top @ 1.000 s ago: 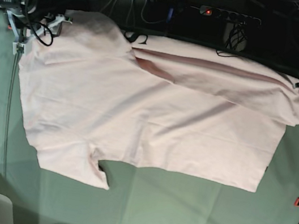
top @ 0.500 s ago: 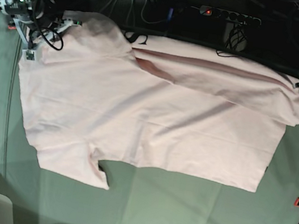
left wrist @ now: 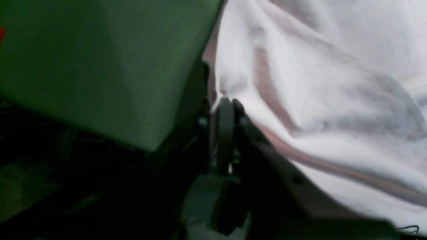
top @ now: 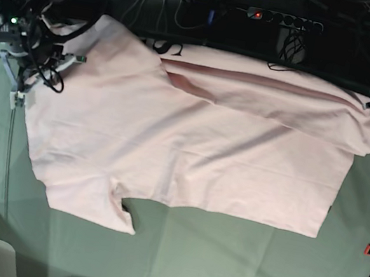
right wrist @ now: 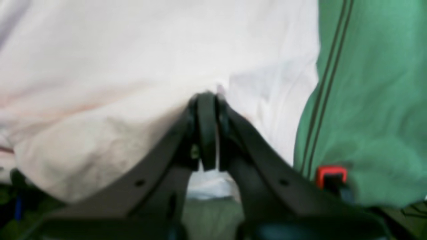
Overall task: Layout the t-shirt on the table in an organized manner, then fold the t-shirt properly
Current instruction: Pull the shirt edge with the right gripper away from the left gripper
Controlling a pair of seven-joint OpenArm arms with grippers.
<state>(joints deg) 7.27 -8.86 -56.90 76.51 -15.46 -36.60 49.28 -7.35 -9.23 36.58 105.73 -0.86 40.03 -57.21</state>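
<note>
Shifted nearer, right fingers (right wrist: 206,100) now pinching t-shirt (top: 191,146) edge; left fingers (left wrist: 227,103) clamped on hem. Laying out on worktop (top: 220,265). Next: pull taut.

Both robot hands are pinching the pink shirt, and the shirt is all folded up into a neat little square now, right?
Not quite. Both grippers, left and right, do pinch the t-shirt, but it is not folded into a square. The base view shows it spread out across the table, with only its far edge doubled over.
</note>
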